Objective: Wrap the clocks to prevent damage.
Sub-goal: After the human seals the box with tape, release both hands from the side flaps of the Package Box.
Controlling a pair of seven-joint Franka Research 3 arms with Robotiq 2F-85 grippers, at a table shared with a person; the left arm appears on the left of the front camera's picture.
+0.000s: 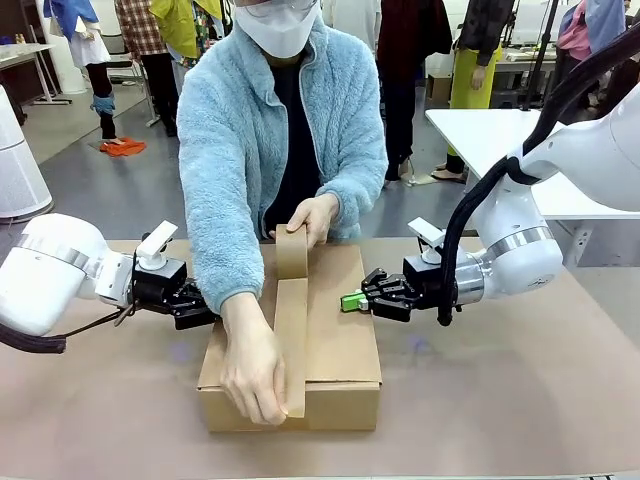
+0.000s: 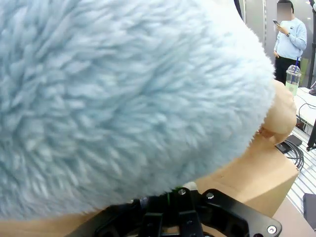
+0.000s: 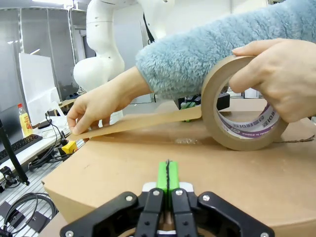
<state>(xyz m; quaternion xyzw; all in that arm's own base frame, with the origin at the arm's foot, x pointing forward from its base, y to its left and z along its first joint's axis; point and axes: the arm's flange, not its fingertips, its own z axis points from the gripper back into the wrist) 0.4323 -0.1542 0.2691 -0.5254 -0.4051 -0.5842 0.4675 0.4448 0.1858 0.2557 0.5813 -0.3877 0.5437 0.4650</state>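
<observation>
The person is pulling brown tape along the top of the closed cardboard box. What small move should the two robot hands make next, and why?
Probably none yet: both hands should hold position. The shut left hand and shut right hand press the brown cardboard box from opposite sides, while the person's hands stretch the brown tape strip from the brown tape roll over its top. Letting go might let the box slide.

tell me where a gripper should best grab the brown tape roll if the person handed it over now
Probably the roll's bare outer band, pinched through the open core. The tape roll stands on edge on the closed cardboard box, and the person's hand covers its top and far side. The lower rim facing the right gripper looks free, so come from that side, level with the box top, clear of the stretched strip.
</observation>
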